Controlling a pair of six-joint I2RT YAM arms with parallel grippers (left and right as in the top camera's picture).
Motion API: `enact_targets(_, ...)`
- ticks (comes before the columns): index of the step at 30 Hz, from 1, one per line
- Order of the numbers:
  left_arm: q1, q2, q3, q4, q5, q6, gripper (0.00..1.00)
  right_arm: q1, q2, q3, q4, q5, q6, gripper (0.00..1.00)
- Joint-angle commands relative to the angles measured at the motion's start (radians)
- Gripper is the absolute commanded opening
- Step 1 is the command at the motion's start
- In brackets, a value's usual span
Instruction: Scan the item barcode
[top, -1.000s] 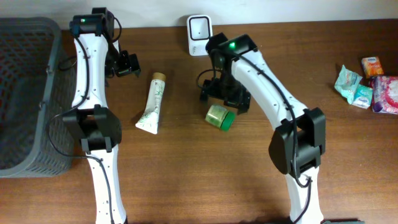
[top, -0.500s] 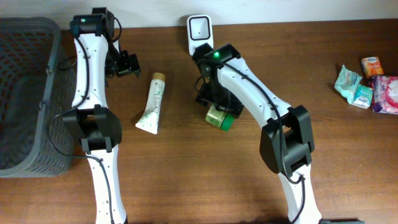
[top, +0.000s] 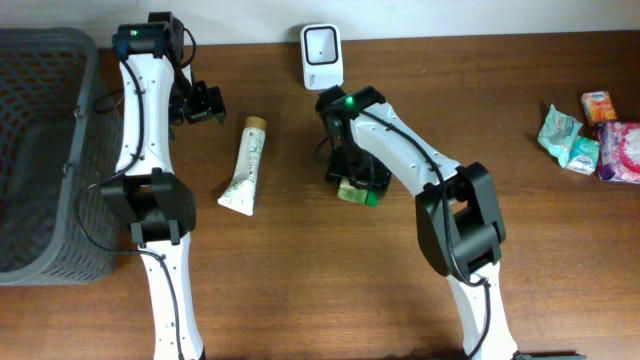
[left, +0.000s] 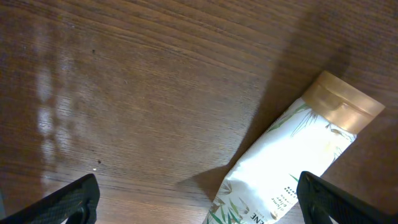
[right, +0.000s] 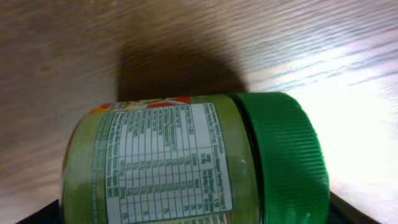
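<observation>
A brown wooden table (top: 300, 290) carries everything. At its far left stands a dark basket (top: 40, 150). Next to it the left gripper (top: 205, 104) hangs over bare wood with its fingers (left: 74, 199) spread wide and holding nothing. A white tube (top: 245, 168) with a tan cap lies flat just to the right of it. The white scanner (top: 321, 55) stands at the back edge. In front of the scanner, the right gripper (top: 358, 178) is low over the jar (right: 168, 168). The jar lies on its side on the table, its printed label facing up and its green lid (right: 280, 162) on it. I cannot tell whether these fingers press the jar or stand free. Some coloured packets (top: 580, 150) lie at the far right.
</observation>
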Motion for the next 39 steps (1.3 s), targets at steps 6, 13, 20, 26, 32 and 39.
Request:
enact_targets(6,-0.001,-0.039,0.000,-0.001,-0.014,-0.002,0.99,-0.017,0.000,0.151,-0.212,0.627,-0.079,0.69)
enact_targets(13,-0.002,-0.039,0.000,-0.001,-0.014,-0.002,0.99,-0.019,0.001,-0.072,-0.154,0.887,-0.009,0.70)
enact_targets(20,-0.001,-0.039,0.000,-0.001,-0.014,-0.002,0.99,-0.019,0.001,-0.259,-0.027,0.881,-0.017,0.77)
enact_targets(26,-0.001,-0.039,0.000,-0.001,-0.014,-0.002,0.99,0.029,0.000,-0.253,-0.003,0.846,-0.103,0.99)
enact_targets(32,0.000,-0.039,0.000,-0.001,-0.014,-0.002,0.99,-0.023,0.000,-0.029,-0.137,0.687,-0.126,0.99)
enact_targets(39,-0.001,-0.039,0.000,-0.001,-0.014,-0.002,0.99,-0.360,-0.055,0.550,-0.339,-0.256,-0.582,0.99)
